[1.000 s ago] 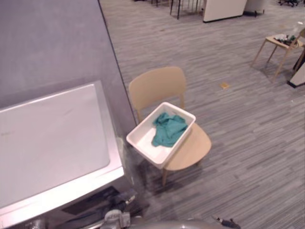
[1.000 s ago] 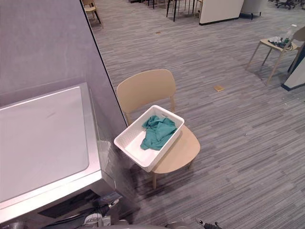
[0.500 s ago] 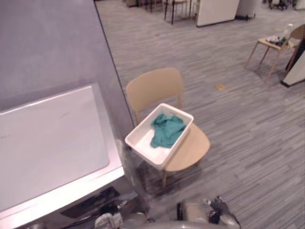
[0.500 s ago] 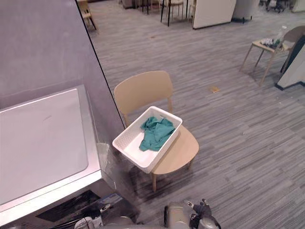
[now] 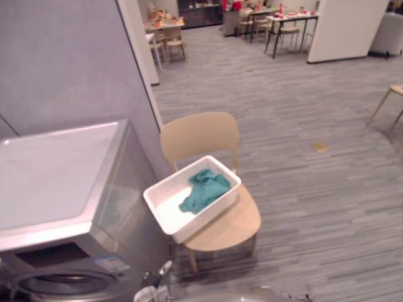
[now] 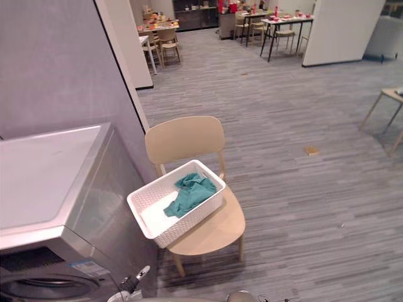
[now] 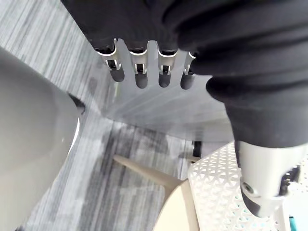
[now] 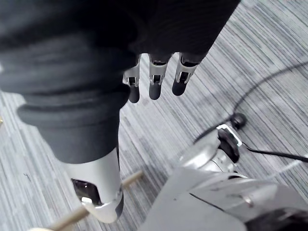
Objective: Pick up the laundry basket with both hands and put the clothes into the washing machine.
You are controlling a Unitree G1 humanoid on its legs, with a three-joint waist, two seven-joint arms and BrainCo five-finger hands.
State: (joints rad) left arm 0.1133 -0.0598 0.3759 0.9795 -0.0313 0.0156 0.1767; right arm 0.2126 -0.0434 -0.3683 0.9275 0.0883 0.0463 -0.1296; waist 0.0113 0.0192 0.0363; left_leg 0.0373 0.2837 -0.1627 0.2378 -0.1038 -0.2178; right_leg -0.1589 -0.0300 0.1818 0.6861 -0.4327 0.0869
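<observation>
A white laundry basket [image 5: 165, 212] sits slantwise on the seat of a light wooden chair [image 5: 230, 228], with a teal garment [image 5: 204, 190] bunched in its far half. Left of the chair stands the silver washing machine [image 5: 56, 189], its round door [image 5: 56, 284] at the lower edge. In the left wrist view my left hand [image 7: 140, 77] hangs open with nothing in it, its thumb [image 7: 265, 178] beside the basket's perforated wall [image 7: 219, 192]. My right hand [image 8: 155, 87] is open over the carpet, holding nothing.
A grey partition wall [image 5: 69, 63] rises behind the washer. Striped grey carpet [image 5: 315, 207] stretches to the right of the chair. Tables and chairs [image 5: 277, 22] stand far back, and a wooden chair's legs [image 5: 387, 104] show at the right edge.
The whole picture has shifted: the camera now looks further up the room and shows the washer's front. Basket, garment and chair keep their places.
</observation>
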